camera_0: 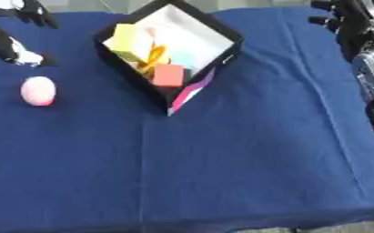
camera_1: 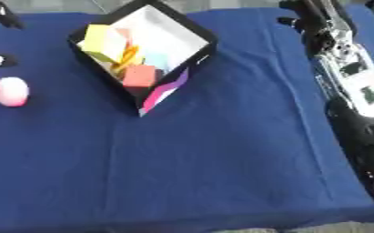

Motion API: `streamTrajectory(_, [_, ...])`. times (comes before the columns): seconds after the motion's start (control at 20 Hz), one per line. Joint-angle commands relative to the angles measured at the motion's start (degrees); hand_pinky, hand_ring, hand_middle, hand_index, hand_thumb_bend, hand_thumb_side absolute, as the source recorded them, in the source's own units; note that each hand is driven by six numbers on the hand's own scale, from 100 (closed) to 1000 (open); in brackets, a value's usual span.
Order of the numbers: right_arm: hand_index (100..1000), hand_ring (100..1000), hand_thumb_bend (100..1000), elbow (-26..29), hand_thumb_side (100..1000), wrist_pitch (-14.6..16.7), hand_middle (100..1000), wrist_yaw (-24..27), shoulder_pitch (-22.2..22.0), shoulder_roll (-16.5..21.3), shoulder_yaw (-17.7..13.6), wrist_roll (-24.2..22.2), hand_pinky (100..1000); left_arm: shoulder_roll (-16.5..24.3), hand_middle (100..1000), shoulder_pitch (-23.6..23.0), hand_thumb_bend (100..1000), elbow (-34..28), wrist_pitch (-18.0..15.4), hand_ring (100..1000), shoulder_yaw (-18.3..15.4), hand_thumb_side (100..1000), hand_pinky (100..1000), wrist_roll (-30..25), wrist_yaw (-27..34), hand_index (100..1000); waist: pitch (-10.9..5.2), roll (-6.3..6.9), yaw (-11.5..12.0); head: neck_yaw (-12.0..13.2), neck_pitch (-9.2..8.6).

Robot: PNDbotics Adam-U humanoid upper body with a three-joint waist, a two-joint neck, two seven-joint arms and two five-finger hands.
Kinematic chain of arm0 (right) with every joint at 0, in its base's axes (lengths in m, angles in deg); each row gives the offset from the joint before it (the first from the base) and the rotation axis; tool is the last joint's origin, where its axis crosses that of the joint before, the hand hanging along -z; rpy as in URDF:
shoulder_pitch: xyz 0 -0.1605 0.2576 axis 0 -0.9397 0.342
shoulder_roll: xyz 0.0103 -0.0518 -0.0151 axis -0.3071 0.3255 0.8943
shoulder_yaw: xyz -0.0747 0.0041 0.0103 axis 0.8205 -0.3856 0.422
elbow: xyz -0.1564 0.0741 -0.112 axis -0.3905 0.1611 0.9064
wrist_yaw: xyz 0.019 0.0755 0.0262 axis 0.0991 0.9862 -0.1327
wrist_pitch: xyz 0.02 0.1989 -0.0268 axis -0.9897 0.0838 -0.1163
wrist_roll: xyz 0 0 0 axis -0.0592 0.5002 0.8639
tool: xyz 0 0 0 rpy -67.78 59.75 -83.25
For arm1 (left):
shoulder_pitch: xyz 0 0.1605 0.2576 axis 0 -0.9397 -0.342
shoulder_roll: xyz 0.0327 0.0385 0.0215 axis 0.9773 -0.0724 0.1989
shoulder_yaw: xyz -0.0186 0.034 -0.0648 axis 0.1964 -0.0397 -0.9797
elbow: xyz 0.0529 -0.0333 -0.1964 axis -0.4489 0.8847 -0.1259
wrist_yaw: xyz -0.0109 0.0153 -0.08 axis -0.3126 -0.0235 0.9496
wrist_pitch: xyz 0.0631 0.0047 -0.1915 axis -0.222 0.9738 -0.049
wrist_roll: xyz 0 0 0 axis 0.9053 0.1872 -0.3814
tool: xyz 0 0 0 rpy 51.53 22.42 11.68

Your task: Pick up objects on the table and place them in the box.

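Box [camera_0: 221, 34] on the far centre of the blue-draped bench [camera_0: 221, 159] sat turned cornerwise toward you, black-walled with a white floor and a pink-and-white stripe down its near corner. Inside it lay a yellow block [camera_0: 126, 38] at the left, an orange-red cube [camera_0: 168, 75] toward the near corner, a curled orange-yellow piece [camera_0: 154, 54] between them, and a pale blue-green shape [camera_0: 183, 59] just right of that.

One item was not in the box: a pink ball [camera_0: 38, 91] rested on the cloth at the far left, well apart from the box. Your left hand [camera_0: 11, 45] hung at the far left edge just beyond the ball, not touching it; its black and white parts showed, but whether the fingers were spread or curled could not be told.

Your right arm [camera_1: 349, 77] ran along the right edge of the bench, silver and black, with your right hand [camera_1: 297, 20] at the far right corner. Dark fingers pointed left there, yet their state could not be made out either.
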Motion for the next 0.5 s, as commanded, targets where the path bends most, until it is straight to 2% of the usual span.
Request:
streamTrajectory(0.05, [862,902,145,0.6,616,0.0,821,-0.1,0.8,0.9,-0.4,0.1,826,1.2,825,0.5,475,1.2,-0.4,879,-0.2,100,912,-0.4,-1.8,852,-0.96,0.18,0.0,-0.2,-0.13])
streamTrajectory(0.35, [862,902,145,0.5,617,0.0,821,-0.1,0.7,0.5,-0.3,0.0,826,-0.1,823,0.4,534,4.6,-2.0,883,0.6,100,912,-1.5,-4.4,843,-1.17,0.08,-0.3,-0.3,-0.13])
streamTrajectory(0.5, [862,902,137,0.5,621,0.0,821,-0.1,0.7,0.4,-0.2,-0.1,826,-0.9,826,0.4,532,6.2,-2.9,867,0.8,100,902,-1.6,-6.1,827,-1.28,0.03,-0.4,0.5,-0.13])
